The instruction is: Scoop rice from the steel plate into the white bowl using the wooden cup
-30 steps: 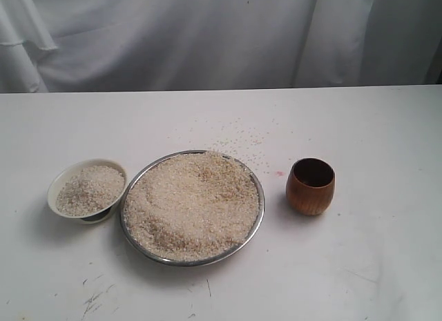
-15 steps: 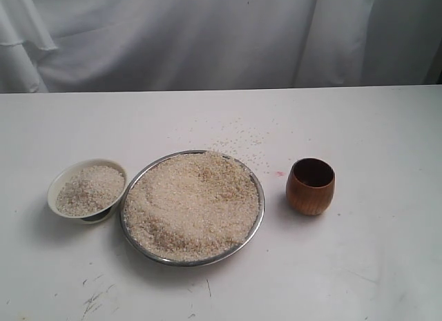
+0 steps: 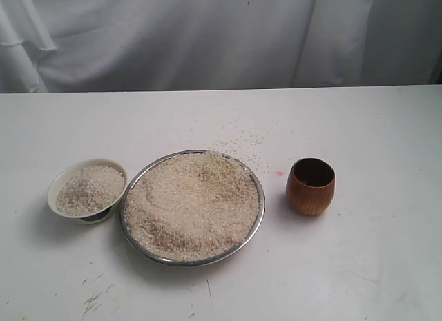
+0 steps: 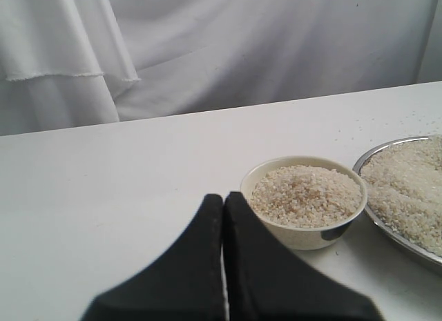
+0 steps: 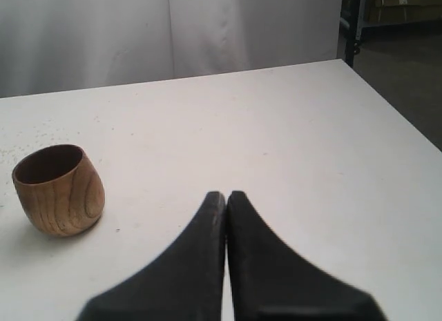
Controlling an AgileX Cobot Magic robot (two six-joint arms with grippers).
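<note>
The steel plate [image 3: 257,217] sits mid-table, heaped with rice [image 3: 192,203]. To its left stands the white bowl [image 3: 59,185], holding its own mound of rice. The wooden cup [image 3: 311,186] stands upright and empty to the plate's right. Neither arm shows in the exterior view. In the left wrist view my left gripper [image 4: 224,197] is shut, empty, just short of the white bowl [image 4: 304,228], with the steel plate's rim [image 4: 387,147] beyond. In the right wrist view my right gripper [image 5: 226,195] is shut and empty, apart from the wooden cup [image 5: 61,190].
Loose grains [image 3: 238,138] lie scattered on the white table [image 3: 387,128] behind the plate. A white curtain [image 3: 207,38] hangs along the far edge. The table's right edge [image 5: 394,107] drops off to a dark floor.
</note>
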